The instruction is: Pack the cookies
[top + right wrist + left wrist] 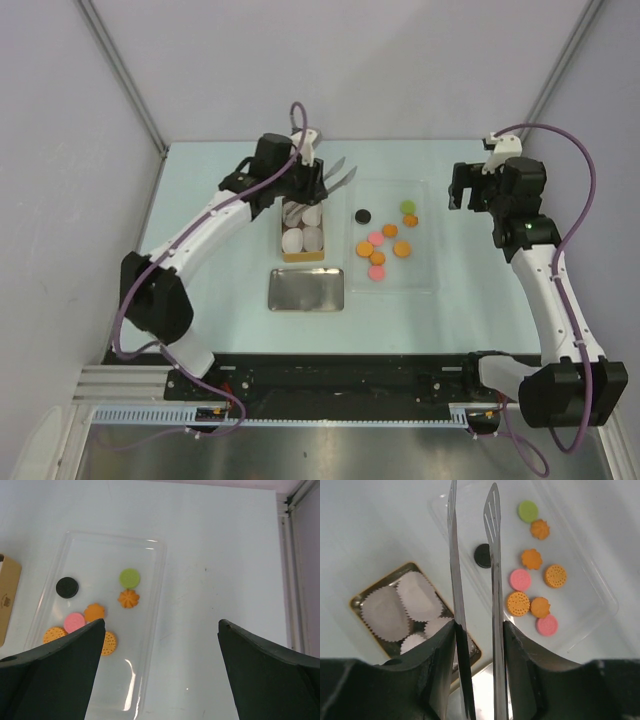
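Overhead view: on a pale table, the left gripper [312, 183] sits at about 11 o'clock. It is clamped on a pair of metal tongs [340, 176] whose blades point toward 2 o'clock. Just below them is a brown box [284, 235] holding white paper cups [303, 238]. The cookies [383, 243] lie loose in a clear tray [425, 280] just right of centre – mostly orange, some pink. A shiny metal tray [306, 289] sits at 6 o'clock from the box. The right gripper [468, 188] hangs at 2 o'clock, beside the clear tray.

Left wrist view: the tongs' two slotted blades are slightly spread and pinch nothing. The black cookie [481, 556] shows between them (partly hidden by the right blade).

Right wrist view: the jaws are wide apart and empty – the green cookie [129, 578] lies toward 11 o'clock.
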Controlling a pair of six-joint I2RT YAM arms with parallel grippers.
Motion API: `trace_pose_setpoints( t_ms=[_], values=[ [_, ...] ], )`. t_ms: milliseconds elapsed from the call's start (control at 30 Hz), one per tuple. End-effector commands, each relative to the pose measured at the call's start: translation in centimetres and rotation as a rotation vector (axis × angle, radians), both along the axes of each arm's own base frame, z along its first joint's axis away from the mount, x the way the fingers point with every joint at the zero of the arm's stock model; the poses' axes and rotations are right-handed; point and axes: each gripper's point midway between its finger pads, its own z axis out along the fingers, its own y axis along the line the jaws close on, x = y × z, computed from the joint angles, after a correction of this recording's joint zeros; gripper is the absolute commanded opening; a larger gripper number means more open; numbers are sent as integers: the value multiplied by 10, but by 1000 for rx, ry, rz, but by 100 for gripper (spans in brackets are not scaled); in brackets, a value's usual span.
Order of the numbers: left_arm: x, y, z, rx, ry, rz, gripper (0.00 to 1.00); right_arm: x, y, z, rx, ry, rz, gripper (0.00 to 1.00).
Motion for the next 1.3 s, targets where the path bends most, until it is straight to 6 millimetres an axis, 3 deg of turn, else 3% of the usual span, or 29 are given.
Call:
trace_pose_setpoints(
  t_ms=[0, 33, 67, 133, 233, 367, 467, 500, 567, 600, 667, 700, 733, 767, 800, 833, 1033, 1067, 1267],
  values=[
    [3, -54, 38, -94, -89, -94, 46, -5, -21, 31, -38, -104, -73, 100],
    [7, -62, 27, -83, -71, -104, 47, -7, -36, 32, -40, -105, -116, 100],
    [8, -70, 34, -90, -86, -114, 46, -7, -40, 30, -40, -100, -127, 100],
    [9, -89, 28, -90, -85, -146, 46, -9, -51, 24, -38, -74, -158, 100],
    [3, -116, 30, -100, -102, -206, 48, -10, -60, 9, -23, -18, -183, 100],
    [-8, -153, 8, -87, -80, -292, 47, -10, -75, -9, 22, 44, -216, 100],
    [-19, -178, 6, -94, -81, -344, 47, -7, -77, -25, 90, 96, -208, 100],
    [-26, -190, -5, -76, -70, -368, 47, -6, -73, -29, 116, 108, -193, 100],
    [-36, -208, -2, -79, -86, -400, 47, -5, -71, -40, 139, 145, -183, 100],
    [-38, -214, -13, -65, -73, -409, 47, -5, -73, -43, 145, 154, -186, 100],
    [-48, -232, -10, -68, -81, -436, 47, -4, -71, -48, 199, 175, -187, 100],
    [-50, -237, -21, -52, -64, -444, 47, -4, -75, -48, 217, 175, -199, 100],
    [-49, -245, -15, -59, -77, -448, 47, -4, -75, -50, 239, 180, -201, 100],
    [-53, -251, -16, -55, -74, -456, 47, -5, -73, -52, 262, 190, -188, 100],
    [-54, -256, -31, -36, -49, -456, 47, -6, -76, -52, 272, 193, -196, 100],
    [-54, -261, -27, -44, -56, -454, 47, -7, -75, -54, 281, 200, -193, 100],
    [-60, -283, -61, -27, -9, -446, 47, -14, -75, -68, 294, 262, -187, 100],
    [-61, -286, -74, -7, 4, -433, 47, -14, -78, -67, 298, 258, -191, 100],
    [-67, -307, -97, 0, 32, -389, 48, -21, -86, -73, 300, 268, -229, 100]
  ],
)
